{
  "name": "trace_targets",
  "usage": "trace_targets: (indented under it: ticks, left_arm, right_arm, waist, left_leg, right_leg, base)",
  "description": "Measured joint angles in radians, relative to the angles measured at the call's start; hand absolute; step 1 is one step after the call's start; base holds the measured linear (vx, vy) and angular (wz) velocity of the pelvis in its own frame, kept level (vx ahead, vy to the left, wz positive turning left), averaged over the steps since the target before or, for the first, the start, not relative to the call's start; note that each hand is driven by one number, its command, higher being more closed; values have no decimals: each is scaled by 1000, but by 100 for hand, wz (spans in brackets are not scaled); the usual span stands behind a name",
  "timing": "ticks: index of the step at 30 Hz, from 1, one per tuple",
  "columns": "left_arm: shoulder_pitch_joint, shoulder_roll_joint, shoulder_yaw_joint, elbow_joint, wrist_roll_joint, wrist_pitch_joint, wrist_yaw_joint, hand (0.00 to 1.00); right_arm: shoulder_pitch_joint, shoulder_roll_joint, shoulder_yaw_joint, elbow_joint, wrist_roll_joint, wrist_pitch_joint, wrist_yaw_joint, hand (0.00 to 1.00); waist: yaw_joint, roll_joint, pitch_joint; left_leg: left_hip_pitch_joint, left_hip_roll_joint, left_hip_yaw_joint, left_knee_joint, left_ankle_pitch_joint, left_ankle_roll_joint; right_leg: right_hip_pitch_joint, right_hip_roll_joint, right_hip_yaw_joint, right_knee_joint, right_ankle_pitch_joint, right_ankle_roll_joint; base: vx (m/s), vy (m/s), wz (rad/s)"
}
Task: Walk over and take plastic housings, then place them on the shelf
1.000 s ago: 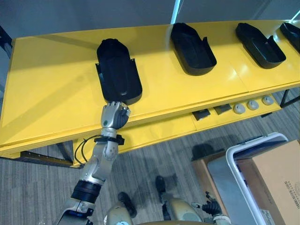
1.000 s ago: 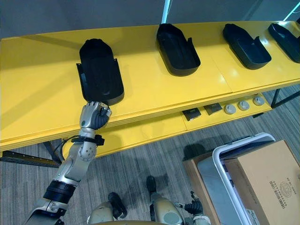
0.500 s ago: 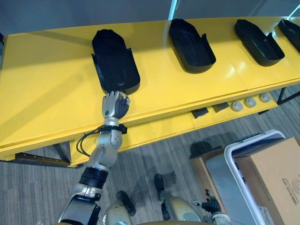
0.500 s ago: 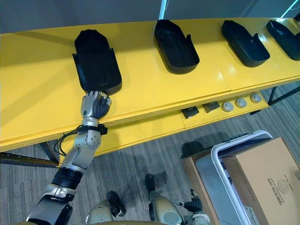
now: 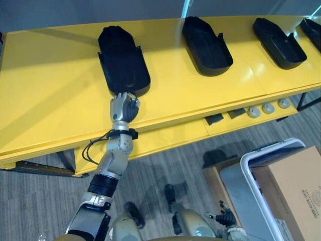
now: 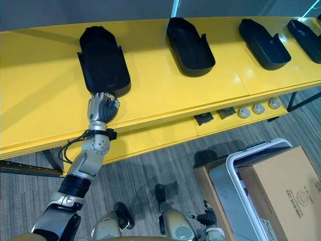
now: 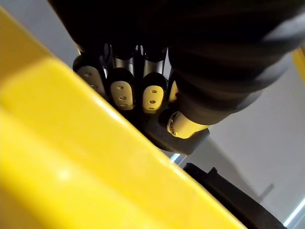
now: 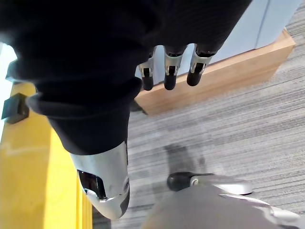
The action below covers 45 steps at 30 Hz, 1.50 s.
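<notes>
Since a second back: plastic housing [image 5: 123,63] sits deeper on the yellow shelf [image 5: 50,95], its near end farther from the front edge. The left hand [image 5: 123,107] has followed it in. The whole view also shifted slightly, so part of that is camera.

Nearest: right hand [image 8: 166,67] hangs low over the grey carpet [image 8: 228,129], fingers relaxed and loosely straight, holding nothing.

On the floor to the right: cardboard box [image 5: 296,191] against a grey bin [image 5: 235,188] with a white rim. Cannot tell if the box is inside it.

Lower tier [image 5: 165,138] under the shelf top: two dark blocks [image 5: 214,120], then three round grey discs [image 5: 269,107] in a row to their right.

Shelf top: left hand lies on the front part of the surface, back upward. Its fingers [image 7: 119,88] are curled onto the housing's near end, thumb tucked close below them. Housing lies flat, lengthwise away from the robot.

Farther right along the shelf: second housing [image 5: 206,40], third housing [image 5: 279,36] and fourth housing [image 5: 312,33], hollow side up and well apart. The fourth is cut by the view's edge.
</notes>
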Motion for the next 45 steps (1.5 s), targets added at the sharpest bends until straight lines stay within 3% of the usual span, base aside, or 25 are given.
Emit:
trace_targets:
  ticks: [4, 6, 12, 16, 23, 27, 31, 35, 36, 39, 40, 45]
  left_arm:
    - [24, 2, 23, -120, -7, 3, 2, 100]
    - [61, 2, 17, -270, -7, -7, 3, 100]
    - [128, 31, 25, -576, -8, -102, 29, 100]
    - [168, 114, 163, -706, -40, -164, 75, 100]
    - [264, 152, 505, -704, -156, -187, 181, 100]
    - [448, 100, 647, -591, -217, -146, 204, 100]
    - [620, -46, 662, -426, -314, -104, 159, 100]
    - [689, -122, 630, -237, -356, -83, 74, 100]
    - [695, -128, 620, -201, -363, -80, 63, 0]
    - [701, -146, 573, 35, -434, -75, -6, 0]
    - [699, -154, 564, 114, -454, -75, -26, 0]
    - [698, -215, 500, 343, -568, -85, -133, 0]
  right_arm:
    - [0, 0, 0, 0, 2, -1, -1, 0]
    - [0, -1, 0, 1, 2, -2, -1, 0]
    - [6, -5, -1, 24, 2, -3, -1, 0]
    - [5, -10, -3, 49, 2, -4, -1, 0]
    - [7, -9, -14, 74, 2, -1, 0, 0]
    - [20, 2, -44, 76, 2, 3, 0, 0]
    - [23, 8, -48, 51, 2, 11, 0, 0]
    - [22, 45, -46, 18, 2, 28, 2, 0]
    - [21, 55, -44, 18, 2, 30, 4, 0]
    - [20, 72, -46, -5, 3, 51, 5, 0]
    - [24, 79, -45, -5, 5, 55, 5, 0]
    - [39, 83, -49, -7, 26, 62, 4, 0]
  waist:
    - [1, 2, 1]
    - [5, 4, 3]
    - [37, 8, 4]
    - [59, 8, 3]
    - [72, 15, -24]
    - [84, 20, -51]
    - [107, 29, -103]
    - [110, 34, -117]
    - [112, 29, -123]
    - [112, 37, -127]
    - [110, 24, -142]
    - [110, 20, -164]
  left_leg:
    - [0, -4, -10, -2, 4, -3]
    - [8, -10, -17, -10, 5, -4]
    - [59, -41, -53, -56, 17, -9]
    - [89, -69, -77, -115, 50, -14]
    - [147, -104, -114, -222, 109, -24]
    - [187, -116, -134, -284, 129, -32]
    - [211, -118, -134, -317, 138, -39]
    - [233, -113, -134, -336, 138, -40]
    - [236, -109, -134, -335, 138, -40]
    - [273, -109, -123, -352, 156, -48]
    - [283, -122, -122, -368, 165, -45]
    - [342, -155, -105, -474, 212, -44]
  right_leg:
    - [4, -1, -5, -1, 0, 0]
    - [17, -4, -10, -5, -1, -1]
    - [73, -18, -40, -7, -17, -11]
    - [96, -30, -65, -6, -25, -19]
    - [134, -40, -98, -4, -43, -32]
    - [169, -40, -123, -3, -61, -35]
    - [182, -39, -134, -2, -68, -37]
    - [201, -35, -149, 5, -69, -36]
    - [202, -33, -151, 11, -69, -36]
    - [210, -36, -155, 54, -98, -21]
    - [210, -45, -160, 62, -121, -23]
    - [210, -59, -174, 91, -164, -9]
  base:
    - [17, -52, 5]
    - [34, -44, 13]
    - [23, -17, 21]
    - [15, -6, 22]
    - [21, -13, 22]
    - [2, -23, 19]
    - [23, -7, 8]
    - [-5, -2, 14]
    - [-6, -1, 9]
    - [-10, 6, 0]
    - [0, 0, 0]
    - [3, 13, 6]
